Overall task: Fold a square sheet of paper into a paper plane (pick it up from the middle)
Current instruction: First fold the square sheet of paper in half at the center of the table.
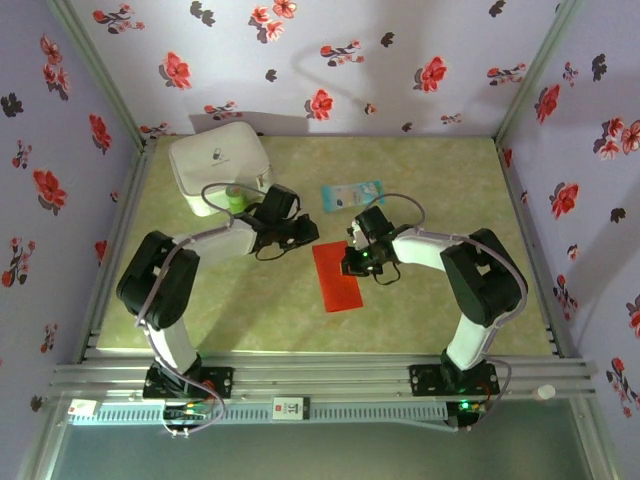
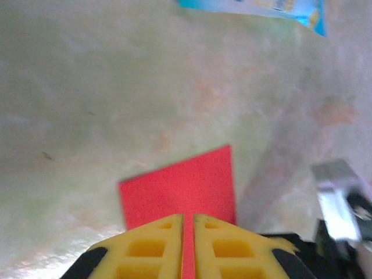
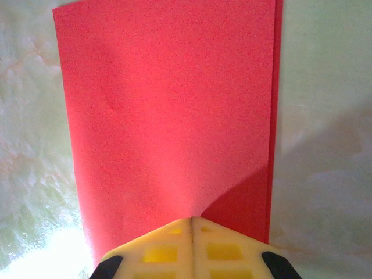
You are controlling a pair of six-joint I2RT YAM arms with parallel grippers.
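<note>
Paper: red paper sheet [image 1: 337, 277] rests mid-way on the table [image 1: 250, 310] between the arms, folded in half into a long rectangle | Left pincer [image 2: 187, 216]: almost closed, nothing between its pads | Right pincer [image 3: 192, 220]: closed tight, tips at the sheet's edge | Progress: centre fold looks done; nose corners and wings remain.

— Where can we pass?
— Along the near table [image 1: 260, 325], or far right.
— What blocks us?
— White case [image 1: 215, 165] far left, blue packet [image 1: 352, 194] far middle, left arm [image 1: 215, 243] and right arm [image 1: 425, 246] over the square sheet of paper [image 1: 337, 280].
</note>
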